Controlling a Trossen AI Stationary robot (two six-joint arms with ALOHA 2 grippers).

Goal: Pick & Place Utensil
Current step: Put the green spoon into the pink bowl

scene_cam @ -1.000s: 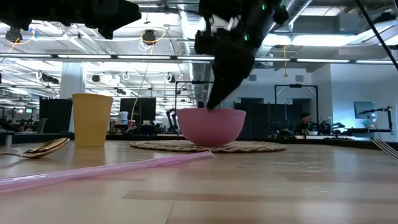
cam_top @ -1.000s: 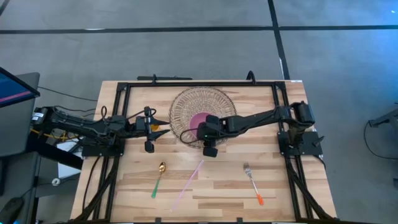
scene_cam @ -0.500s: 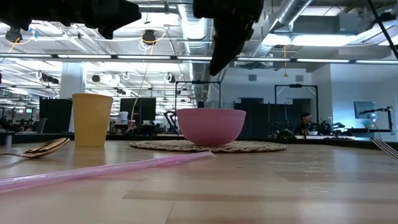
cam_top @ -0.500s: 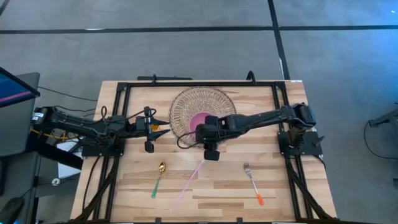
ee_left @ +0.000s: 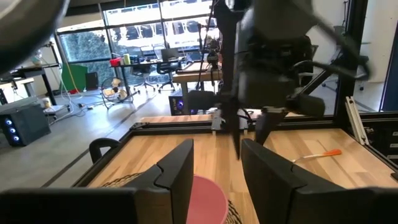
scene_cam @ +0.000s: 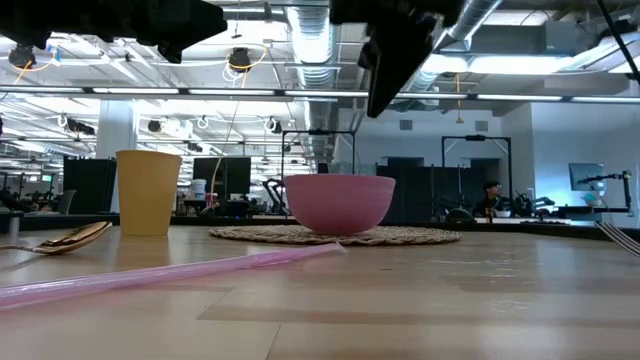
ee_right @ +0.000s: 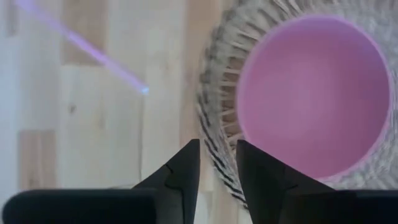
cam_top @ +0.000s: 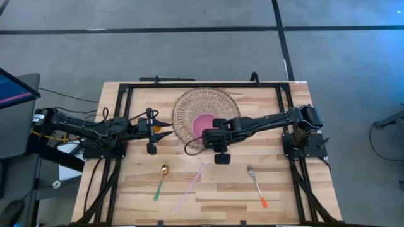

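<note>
A pink bowl (cam_top: pixel 201 123) stands on a round woven mat (cam_top: pixel 205 101); the right wrist view shows its inside (ee_right: pixel 314 93) empty. On the near half of the table lie a gold spoon with a green handle (cam_top: pixel 160 181), a pink straw (cam_top: pixel 192 180) and a fork with an orange handle (cam_top: pixel 256 185). My right gripper (cam_top: pixel 218 146) hangs open above the mat's near edge, fingers pointing down (ee_right: pixel 217 163), high over the bowl in the low view (scene_cam: pixel 385 85). My left gripper (cam_top: pixel 158 129) waits open to the left of the mat (ee_left: pixel 217 168).
A yellow cup (scene_cam: pixel 148 192) stands left of the bowl, mostly hidden under my left gripper in the high view. A black frame (cam_top: pixel 202 84) runs around the table's edges. Bare wood lies between the utensils and the mat.
My right gripper has risen from the pink bowl's rim and moved a little toward the table's near right, clear of the bowl. The bowl, the utensils and my left arm have stayed where they were.
</note>
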